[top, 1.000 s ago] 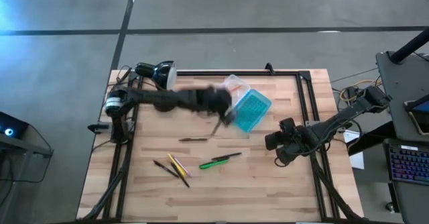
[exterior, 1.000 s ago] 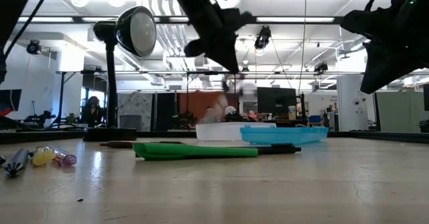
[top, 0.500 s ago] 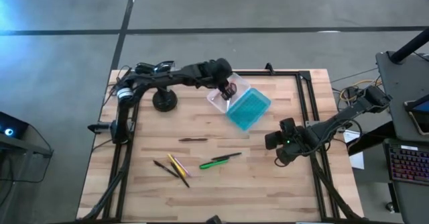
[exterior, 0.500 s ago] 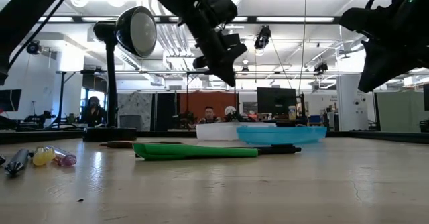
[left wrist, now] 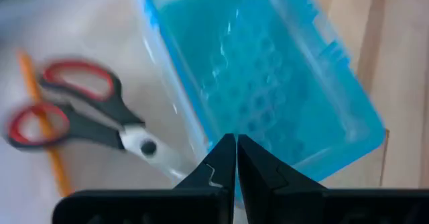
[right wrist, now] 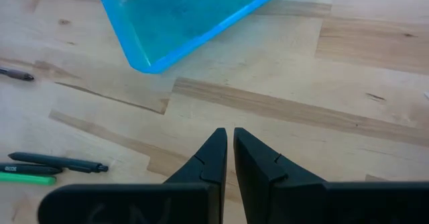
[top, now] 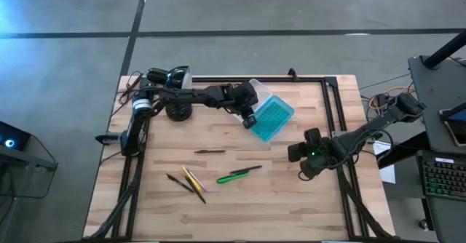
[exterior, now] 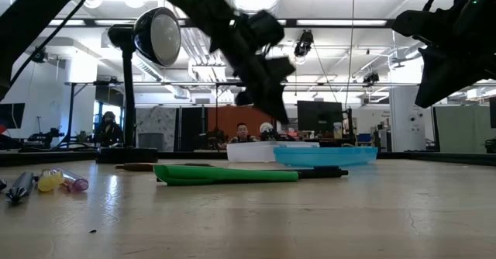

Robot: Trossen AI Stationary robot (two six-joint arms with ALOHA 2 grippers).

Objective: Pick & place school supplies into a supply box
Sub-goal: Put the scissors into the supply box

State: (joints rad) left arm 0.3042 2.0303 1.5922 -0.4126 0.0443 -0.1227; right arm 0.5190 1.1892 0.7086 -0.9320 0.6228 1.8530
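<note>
Supply box (top: pixel 266 113), one: lying open on the table (top: pixel 291 192) toward 12 o'clock, teal half (left wrist: pixel 268 83) on the 4 o'clock side, clear whitish half (top: pixel 254 92) on the 10 o'clock side.

Red-handled scissors (left wrist: pixel 80 120), one pair: resting inside the clear half, beside one orange pencil (left wrist: pixel 43 123).

Left pincer (top: pixel 247 119), one: hovering over the box's 7 o'clock edge, fingers (left wrist: pixel 221 167) pressed together and carrying nothing.

Right pincer (top: pixel 302 156), one: waiting above the table at about 3 o'clock, well apart from the box, fingers (right wrist: pixel 214 157) closed together, empty.

Loose supplies on the table, toward 6 o'clock:
- Green marker (top: pixel 231 177), one, lying flat.
- Dark pens (top: pixel 246 170), two, beside the marker.
- Thin dark pen (top: pixel 210 151), one, lying alone between the box and the marker.
- Cluster (top: pixel 188 181) at 7 o'clock: one yellow pencil with at least two dark pens, crossing each other; exact count cannot be told.

Black desk lamp (top: pixel 175 83), one: standing at the 10 o'clock corner.
</note>
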